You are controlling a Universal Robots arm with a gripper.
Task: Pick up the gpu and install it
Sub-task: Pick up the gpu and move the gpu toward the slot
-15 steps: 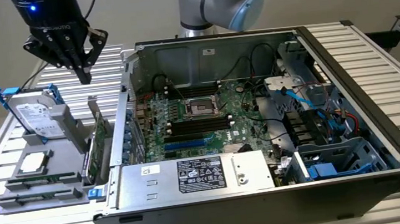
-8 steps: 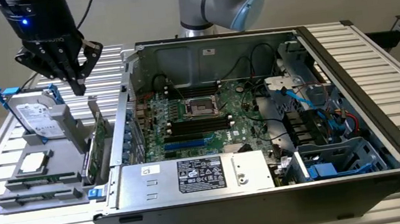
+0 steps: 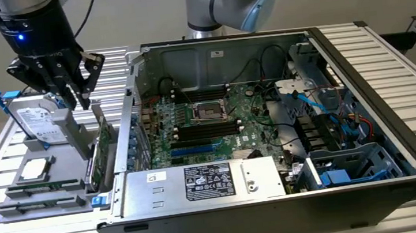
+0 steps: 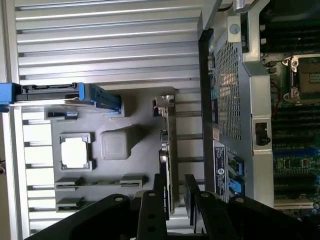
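Black hand astride upright gpu, jaws apart; label illegible

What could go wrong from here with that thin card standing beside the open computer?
The end effector hangs open over the thin upright card; closing slightly off-centre could tip it or grip it crookedly. The card stands close to the computer case wall, with a hard drive on its other side, so a skewed lift might knock either.

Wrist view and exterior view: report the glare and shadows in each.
Wrist view: strong glare on the table slats and the chip; the end effector is a dark silhouette. Exterior view: even light, case interior partly shadowed, a blue light glowing above the end effector.
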